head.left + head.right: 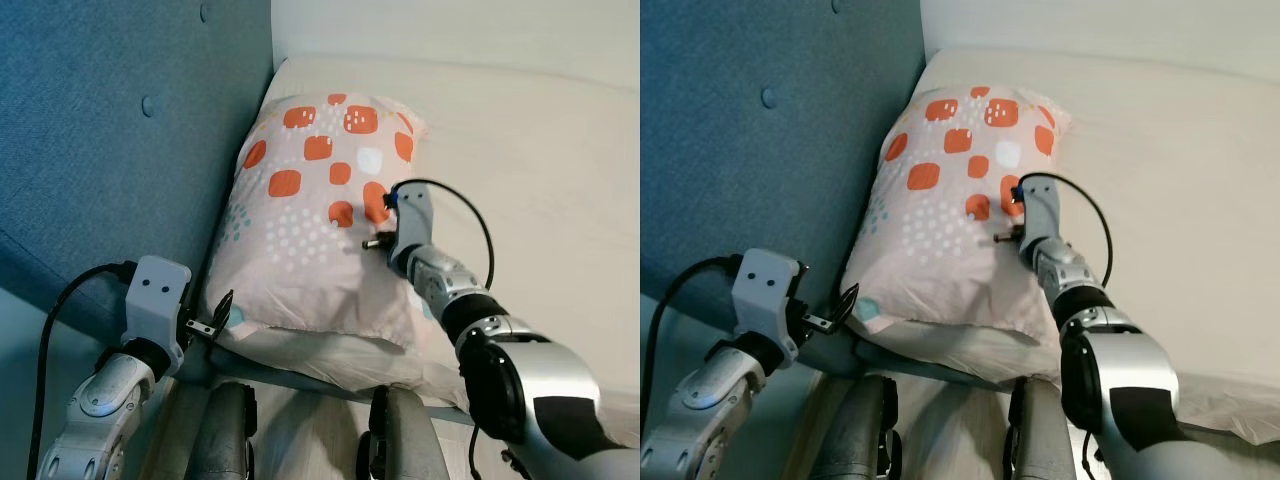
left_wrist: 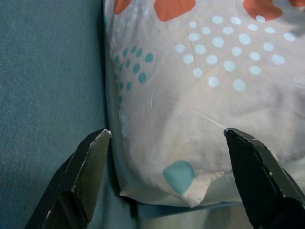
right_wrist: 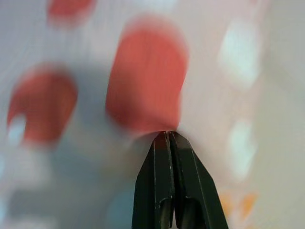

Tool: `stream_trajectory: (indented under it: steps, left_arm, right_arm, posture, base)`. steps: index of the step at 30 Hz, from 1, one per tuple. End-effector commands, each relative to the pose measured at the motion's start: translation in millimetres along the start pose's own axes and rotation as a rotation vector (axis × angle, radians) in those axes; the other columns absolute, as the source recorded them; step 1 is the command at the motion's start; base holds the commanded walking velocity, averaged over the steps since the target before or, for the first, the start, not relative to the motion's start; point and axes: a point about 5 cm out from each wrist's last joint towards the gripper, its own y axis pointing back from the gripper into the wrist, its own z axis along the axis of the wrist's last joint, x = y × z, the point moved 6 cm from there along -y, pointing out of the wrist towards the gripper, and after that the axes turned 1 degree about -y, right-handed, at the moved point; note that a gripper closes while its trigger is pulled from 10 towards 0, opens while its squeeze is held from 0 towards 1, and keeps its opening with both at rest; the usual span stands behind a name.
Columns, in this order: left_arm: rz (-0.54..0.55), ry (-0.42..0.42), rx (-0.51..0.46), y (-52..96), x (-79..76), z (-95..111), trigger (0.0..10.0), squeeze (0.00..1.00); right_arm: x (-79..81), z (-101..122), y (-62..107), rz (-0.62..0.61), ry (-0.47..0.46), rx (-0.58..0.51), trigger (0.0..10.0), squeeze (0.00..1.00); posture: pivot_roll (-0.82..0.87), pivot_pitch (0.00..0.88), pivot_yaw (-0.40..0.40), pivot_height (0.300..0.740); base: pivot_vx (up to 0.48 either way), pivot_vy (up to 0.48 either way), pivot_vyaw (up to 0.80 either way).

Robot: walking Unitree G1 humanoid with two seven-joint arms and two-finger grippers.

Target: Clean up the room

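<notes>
A pale pink pillow (image 1: 310, 200) with orange squares and white and teal dots lies at the head of the bed, against the blue headboard (image 1: 120, 130). My left gripper (image 2: 167, 132) is open at the pillow's near left corner, one finger on each side of that corner and not touching it. It also appears low beside the pillow (image 1: 215, 318). My right gripper (image 3: 167, 134) is shut, its tips pressed against the pillow's top by an orange square. My right wrist (image 1: 410, 220) covers those fingers from above.
The cream mattress (image 1: 540, 170) stretches away to the right of the pillow. A white wall (image 1: 450, 25) runs behind the bed. My legs (image 1: 225, 430) stand against the bed's near edge. A crumpled white sheet (image 1: 330, 355) hangs under the pillow.
</notes>
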Motion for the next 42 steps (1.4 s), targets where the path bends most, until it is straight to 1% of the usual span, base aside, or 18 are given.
stream_trajectory:
  steps: [1, 3, 4, 8, 12, 14, 15, 16, 17, 18, 22, 26, 30, 33, 36, 37, 39, 42]
  left_arm:
    - [0.005, 0.018, 0.019, 1.7, -3.3, -4.8, 10.0, 0.0]
    - [0.012, 0.033, 0.014, 0.6, -3.8, -3.2, 10.0, 0.0]
    - [0.012, 0.033, 0.014, 0.6, -3.8, -3.2, 10.0, 0.0]
    - [0.0, 0.041, 0.01, 0.5, -10.9, -1.9, 10.0, 0.0]
    - [-0.002, 0.043, 0.01, 0.6, -12.0, -2.2, 10.0, 0.0]
    - [-0.004, 0.044, 0.012, 0.0, -12.3, -3.1, 10.0, 0.0]
    - [-0.005, 0.043, 0.014, -0.7, -12.3, -4.2, 10.0, 0.0]
    - [-0.007, 0.041, 0.018, -1.3, -12.5, -5.8, 10.0, 0.0]
    - [-0.009, 0.04, 0.02, -1.7, -12.7, -6.8, 10.0, 0.0]
    - [-0.015, 0.031, 0.037, -1.6, -13.6, -12.8, 10.0, 0.0]
    - [0.0, 0.024, 0.082, -1.1, -11.5, -29.0, 10.0, 0.0]
    - [0.14, 0.102, 0.143, -10.1, 5.9, -57.7, 10.0, 0.0]
    - [0.203, 0.102, 0.155, -15.4, 13.1, -68.1, 10.0, 0.0]
    - [0.259, 0.141, 0.184, -15.6, 17.3, -81.2, 10.0, 0.0]
    - [0.265, 0.17, 0.25, -15.1, 9.6, -103.4, 10.0, 0.0]
    - [0.265, 0.17, 0.25, -15.1, 9.6, -103.4, 10.0, 0.0]
    - [0.251, 0.146, 0.266, -16.4, 1.1, -111.2, 10.0, 0.0]
    - [0.247, 0.142, 0.256, -17.6, -2.8, -110.6, 10.0, 0.0]
  right_arm:
    - [-3.0, 31.9, -0.3, -0.023, 0.04, -0.117, 0.0, 0.0]
    - [-2.2, 59.1, 1.3, -0.034, 0.08, -0.215, 0.0, 0.0]
    - [-2.2, 59.1, 1.3, -0.034, 0.08, -0.215, 0.0, 0.0]
    - [-0.6, 116.7, 10.5, -0.062, 0.104, -0.417, 0.0, 0.0]
    - [1.8, 123.4, 11.7, -0.057, 0.11, -0.437, 0.0, 0.0]
    - [10.9, 109.4, 7.3, -0.017, 0.139, -0.379, 0.0, 0.0]
    - [16.0, 95.6, 4.2, 0.012, 0.142, -0.328, 0.9, 0.0]
    - [19.3, 81.8, 1.9, 0.031, 0.146, -0.281, 2.9, 0.0]
    - [21.0, 73.7, 0.8, 0.04, 0.147, -0.253, 2.9, 0.0]
    - [22.0, 61.1, -0.1, 0.048, 0.143, -0.222, 10.0, 0.0]
    - [18.5, 44.9, -0.2, 0.033, 0.087, -0.193, 10.0, 0.0]
    - [-6.9, 29.3, 3.2, -0.091, -0.088, -0.202, 10.0, 0.0]
    - [-13.1, 20.0, 5.1, -0.129, -0.114, -0.199, 10.0, 0.0]
    - [-5.8, 9.4, 5.8, -0.118, -0.079, -0.188, 10.0, 0.0]
    - [9.0, -24.8, 10.6, -0.097, -0.018, -0.148, 10.0, 0.0]
    - [9.0, -24.8, 10.6, -0.097, -0.018, -0.148, 10.0, 0.0]
    - [22.0, -64.7, 19.4, -0.058, 0.034, -0.086, 10.0, 0.0]
    - [29.1, -81.8, 25.2, -0.019, 0.006, -0.069, 10.0, 0.0]
  posture:
    - [0.28, 0.385, -0.038, 0.608]
    - [0.28, 0.386, -0.036, 0.608]
    - [0.28, 0.386, -0.036, 0.608]
    - [0.28, 0.387, -0.034, 0.608]
    - [0.28, 0.385, -0.034, 0.608]
    - [0.27, 0.382, -0.035, 0.608]
    - [0.27, 0.376, -0.034, 0.608]
    - [0.26, 0.375, -0.033, 0.608]
    - [0.26, 0.375, -0.033, 0.608]
    - [0.24, 0.362, -0.038, 0.608]
    - [0.21, 0.33, -0.04, 0.608]
    - [0.12, 0.229, -0.045, 0.608]
    - [0.09, 0.172, -0.039, 0.608]
    - [0.07, 0.151, -0.04, 0.608]
    - [0.05, 0.114, -0.035, 0.608]
    - [0.05, 0.114, -0.035, 0.608]
    - [0.04, 0.1, -0.024, 0.608]
    - [0.04, 0.095, -0.019, 0.608]
  base:
    - [0.0, 0.0, 0.0]
    - [0.0, 0.0, 0.0]
    - [0.0, 0.0, 0.0]
    - [0.0, 0.0, 0.0]
    - [0.0, 0.0, 0.0]
    - [0.0, 0.0, 0.0]
    - [0.0, 0.0, 0.0]
    - [0.0, 0.0, 0.0]
    - [0.0, 0.0, 0.0]
    - [0.0, 0.0, 0.0]
    - [0.0, 0.0, 0.0]
    - [0.0, 0.0, 0.0]
    - [0.0, 0.0, 0.0]
    - [0.0, 0.0, 0.0]
    - [0.0, 0.0, 0.0]
    - [0.0, 0.0, 0.0]
    - [0.0, 0.0, 0.0]
    - [0.0, 0.0, 0.0]
